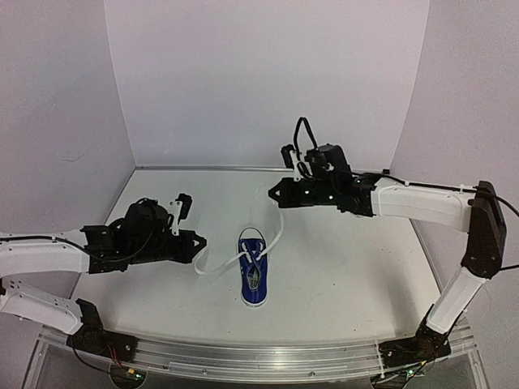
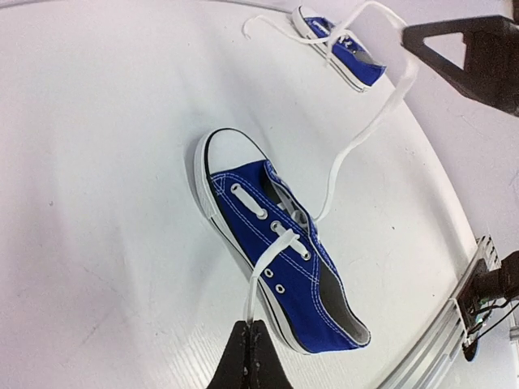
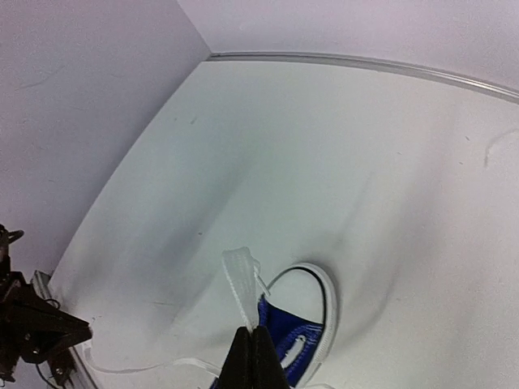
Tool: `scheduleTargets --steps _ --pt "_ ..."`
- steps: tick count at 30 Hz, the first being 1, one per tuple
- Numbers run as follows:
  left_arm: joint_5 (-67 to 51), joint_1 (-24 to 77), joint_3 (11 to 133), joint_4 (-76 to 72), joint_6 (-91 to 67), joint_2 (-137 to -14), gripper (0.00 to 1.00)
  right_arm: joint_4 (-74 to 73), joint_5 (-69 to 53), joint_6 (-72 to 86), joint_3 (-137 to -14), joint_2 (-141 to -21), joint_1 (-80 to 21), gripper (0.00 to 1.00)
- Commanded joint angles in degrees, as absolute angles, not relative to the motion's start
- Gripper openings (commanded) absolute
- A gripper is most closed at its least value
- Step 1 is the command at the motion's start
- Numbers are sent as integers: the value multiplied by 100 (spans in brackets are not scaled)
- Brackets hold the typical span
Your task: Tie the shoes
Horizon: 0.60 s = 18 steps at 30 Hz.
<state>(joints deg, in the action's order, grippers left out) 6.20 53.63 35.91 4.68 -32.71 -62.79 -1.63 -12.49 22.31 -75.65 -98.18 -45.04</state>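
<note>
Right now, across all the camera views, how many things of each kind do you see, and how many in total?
Blue shoes: 2 (near shoe, far shoe)
Claws: 2 (left claw shut on the left lace end, right claw shut on the right lace end)
Total: 4

Soft, even light from above; only faint shadows beside the blue sneaker (image 1: 253, 279). Both wrist views bow at the edges.
</note>
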Motion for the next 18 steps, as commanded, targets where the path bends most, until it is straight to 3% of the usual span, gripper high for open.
scheduleTargets --steps 1,13,15,18 --pt "718 5371 2942 -441 -2734 -5588 0 -56 -2131 2247 -8559 -10734 -4752 0" --pt "416 5401 2305 -817 -2460 -4600 0 -53 -2739 2760 -10774 -13059 -5632 0" --pt "389 5405 2311 -783 -2403 -4538 0 -57 -2876 2868 -10988 -13273 -5716 13" --pt "379 5405 2322 -726 -2337 -4480 0 -123 -2953 2938 -10883 -13170 -5667 48"
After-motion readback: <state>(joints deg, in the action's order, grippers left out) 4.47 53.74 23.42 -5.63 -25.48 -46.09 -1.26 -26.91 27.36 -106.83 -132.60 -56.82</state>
